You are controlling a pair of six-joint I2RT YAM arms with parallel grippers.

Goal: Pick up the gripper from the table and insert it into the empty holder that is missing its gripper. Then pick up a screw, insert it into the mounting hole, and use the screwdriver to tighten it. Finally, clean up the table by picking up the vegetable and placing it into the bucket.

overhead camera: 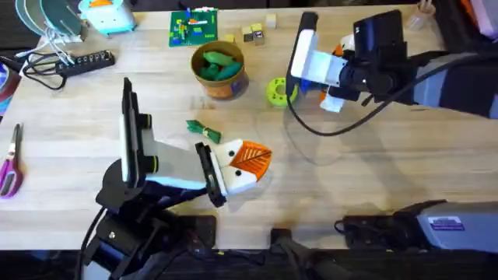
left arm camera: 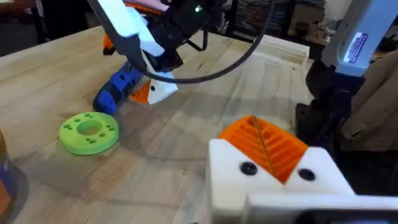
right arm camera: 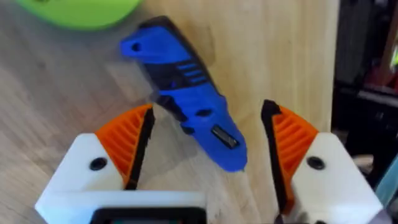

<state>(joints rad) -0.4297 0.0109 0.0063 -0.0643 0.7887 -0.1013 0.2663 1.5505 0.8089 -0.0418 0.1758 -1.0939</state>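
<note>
The blue screwdriver point(overhead camera: 310, 82) point(left arm camera: 117, 93) point(right arm camera: 186, 93) lies on the table beside a lime-green disc point(overhead camera: 276, 91) point(left arm camera: 89, 132). My right gripper point(overhead camera: 327, 82) point(right arm camera: 208, 109) is open and straddles the screwdriver, one orange pad on either side and neither pressing on it. Near the table's front centre, my left gripper point(overhead camera: 247, 159) point(left arm camera: 266, 146) is shut with its orange pads together and nothing held. A dark-green vegetable point(overhead camera: 204, 130) lies just behind it. The orange-brown bucket point(overhead camera: 220, 71) stands farther back with green toys inside. The loose gripper part, the holder and the screw are out of view.
A power strip point(overhead camera: 78, 62) and cables lie at the back left, and scissors point(overhead camera: 11, 159) lie at the left edge. A green brick board point(overhead camera: 194, 27) and small wooden blocks point(overhead camera: 253, 33) sit along the back. A black cable point(overhead camera: 327, 128) loops above the table from the right arm.
</note>
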